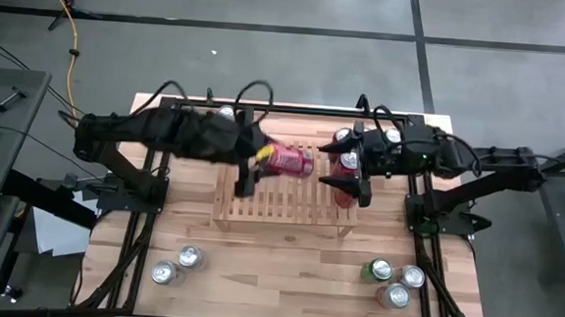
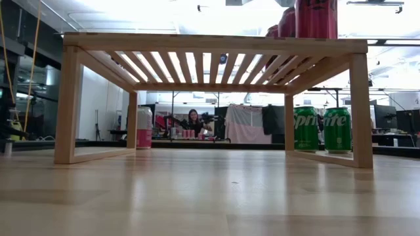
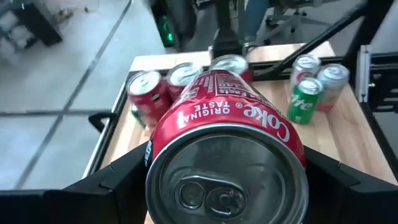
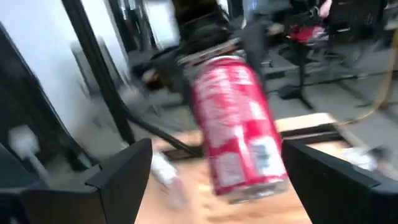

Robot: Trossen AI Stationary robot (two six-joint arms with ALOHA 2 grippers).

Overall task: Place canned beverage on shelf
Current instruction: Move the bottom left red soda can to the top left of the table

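Left jaws: closed on can [image 3: 227, 124], one finger on each side of the wall near the lid end. The can lies sideways in the grip with its lid toward the wrist. Can carried over shelf [image 1: 290, 203], above the back-middle slats, apparently clear of them. Right jaws: spread wide, nothing held, just beside the can's far end over the shelf's right part; in the right wrist view a red can sits between the fingers with a gap on either side. Another red can [image 1: 347, 161] upright on the shelf's right back part, close to the right jaws. Sprite cans [image 2: 321, 128] on the tabletop [image 1: 285, 277] beyond the shelf, more loose cans [image 1: 178, 265] toward the front. Handling, judged: tab looks unopened, so probably full, moderately heavy and stiff under pressure. Thin wall would dent under a hard squeeze. Painted surface smooth and likely slick. Round body would roll if laid sideways on slats. Best hold across the wall, mid-height or near the stiffer rim. Needs turning upright, base bridging slats, well apart from the neighbouring can.
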